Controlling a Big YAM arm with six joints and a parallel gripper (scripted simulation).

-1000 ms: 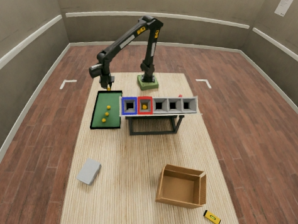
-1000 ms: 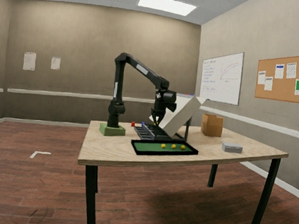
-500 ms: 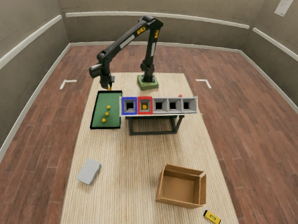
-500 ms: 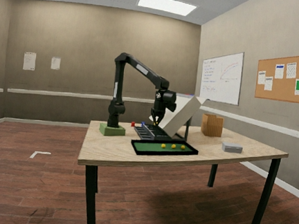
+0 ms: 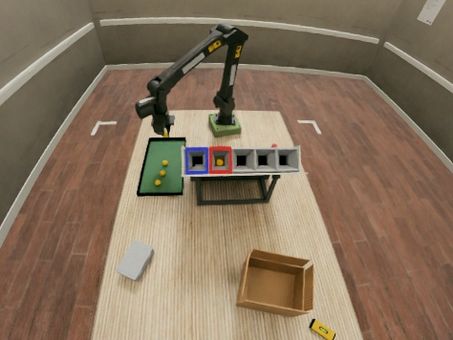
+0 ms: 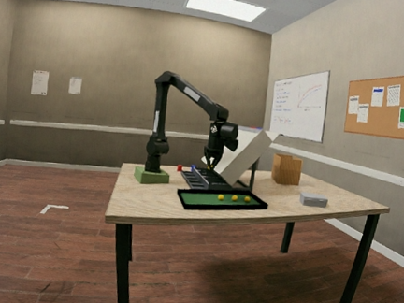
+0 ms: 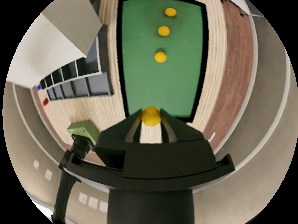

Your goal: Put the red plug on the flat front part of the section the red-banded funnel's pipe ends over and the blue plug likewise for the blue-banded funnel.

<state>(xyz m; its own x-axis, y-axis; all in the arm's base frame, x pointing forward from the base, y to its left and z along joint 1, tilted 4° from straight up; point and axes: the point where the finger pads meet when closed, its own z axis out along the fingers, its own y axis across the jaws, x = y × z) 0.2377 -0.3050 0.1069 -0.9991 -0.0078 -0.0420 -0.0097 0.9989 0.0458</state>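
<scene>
My gripper (image 5: 165, 134) is shut on a yellow marble (image 7: 152, 117) and holds it above the far end of the green tray (image 5: 161, 166). Three more yellow marbles (image 5: 161, 172) lie in the tray. The funnel row (image 5: 241, 160) stands to the right of the tray. The blue-banded funnel (image 5: 196, 159) is leftmost and looks empty. The red-banded funnel (image 5: 220, 159) beside it has a yellow marble sitting in it. The red plug (image 5: 273, 144) peeks out behind the funnel row; it also shows in the exterior view (image 6: 179, 168) beside the blue plug (image 6: 192, 167). The sectioned rack (image 6: 203, 178) lies behind the cover.
A cardboard box (image 5: 277, 283) stands at the front right. A grey block (image 5: 135, 260) lies at the front left. A yellow level (image 5: 322, 329) lies by the front edge. The arm's green base (image 5: 224, 125) is behind the funnels.
</scene>
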